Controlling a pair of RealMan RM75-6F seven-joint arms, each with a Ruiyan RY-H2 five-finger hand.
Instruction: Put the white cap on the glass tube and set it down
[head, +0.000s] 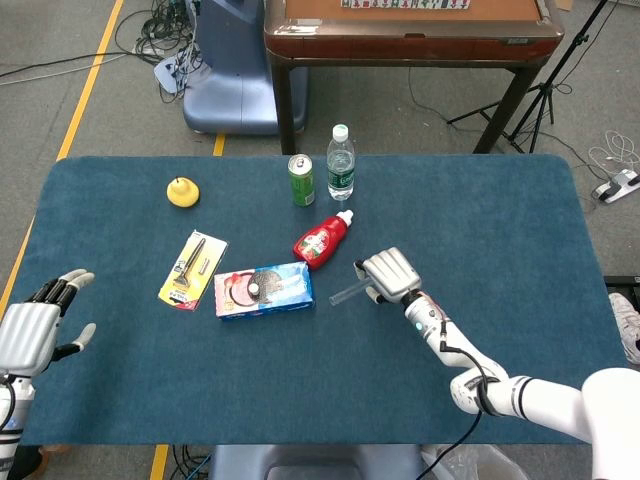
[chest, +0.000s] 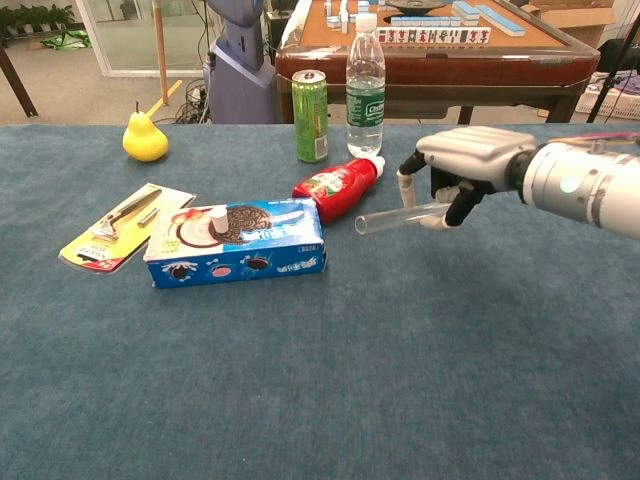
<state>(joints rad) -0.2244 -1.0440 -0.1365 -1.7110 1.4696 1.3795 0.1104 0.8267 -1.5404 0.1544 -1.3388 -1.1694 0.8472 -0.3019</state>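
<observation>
While your right hand (chest: 455, 175) holds the glass tube (chest: 400, 216) level above the table (chest: 400, 380), the white cap (chest: 218, 217) sits uncapped on the cookie box (chest: 240, 243) at nine o'clock; left hand (head: 35, 328) spread wide, empty.

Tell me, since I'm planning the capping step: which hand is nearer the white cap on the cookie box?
Right. The right hand holds the glass tube just right of the white cap; the left hand hovers at the table's far-left edge.
</observation>
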